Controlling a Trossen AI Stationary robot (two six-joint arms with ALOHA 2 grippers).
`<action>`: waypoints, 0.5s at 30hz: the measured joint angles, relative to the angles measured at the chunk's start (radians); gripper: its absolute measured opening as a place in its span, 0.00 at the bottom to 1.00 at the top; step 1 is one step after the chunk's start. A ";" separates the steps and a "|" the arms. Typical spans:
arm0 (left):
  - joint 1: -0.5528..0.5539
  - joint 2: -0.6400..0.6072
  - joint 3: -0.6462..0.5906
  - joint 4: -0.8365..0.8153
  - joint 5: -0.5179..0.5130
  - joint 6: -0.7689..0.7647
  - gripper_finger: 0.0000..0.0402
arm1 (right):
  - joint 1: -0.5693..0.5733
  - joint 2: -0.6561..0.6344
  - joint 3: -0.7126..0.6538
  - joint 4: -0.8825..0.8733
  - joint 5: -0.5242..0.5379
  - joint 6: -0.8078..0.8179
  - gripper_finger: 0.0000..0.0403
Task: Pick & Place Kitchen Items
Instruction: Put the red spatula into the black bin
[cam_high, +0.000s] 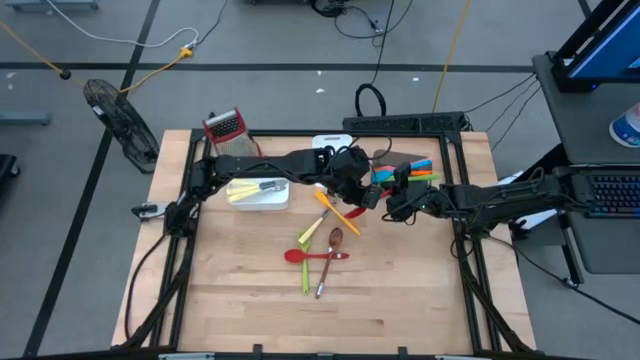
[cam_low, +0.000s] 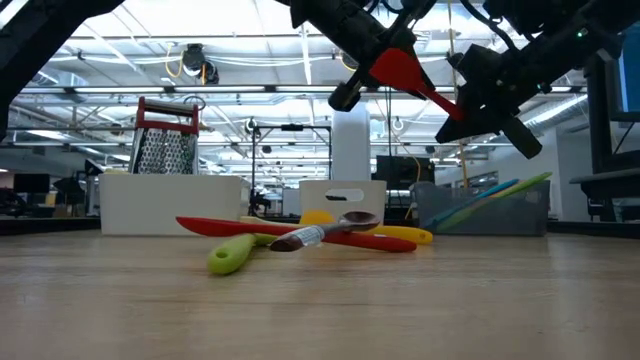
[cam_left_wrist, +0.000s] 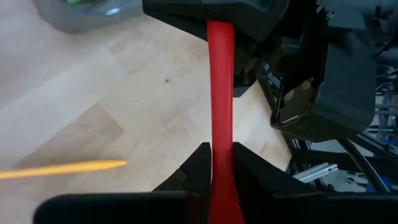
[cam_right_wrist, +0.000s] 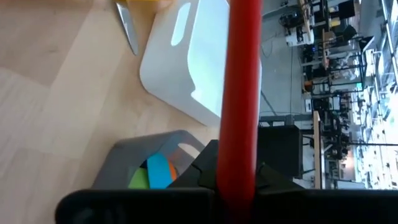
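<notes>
- Presently, the red spatula (cam_low: 408, 76) is held in the air at about 1 o'clock of the table centre.
- The right gripper (cam_right_wrist: 236, 177) is clamped on its handle.
- The left gripper (cam_left_wrist: 216, 167) is seen around it; firmness of grip cannot be told.
- Other utensils (cam_high: 318, 250) lie near centre.

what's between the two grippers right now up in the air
A red spatula spans the gap, gripped at one end by the left gripper and at the other by the right gripper. The low view shows it best.
</notes>
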 joint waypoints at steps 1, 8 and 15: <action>0.001 0.000 0.000 0.003 -0.003 0.009 0.16 | 0.000 0.000 0.000 -0.003 0.005 -0.002 0.01; 0.005 0.000 0.000 0.038 -0.008 0.121 0.21 | 0.000 0.000 -0.001 -0.071 0.002 -0.008 0.01; 0.033 0.000 0.000 0.039 -0.081 0.189 0.21 | -0.001 0.000 -0.001 -0.117 0.053 -0.009 0.01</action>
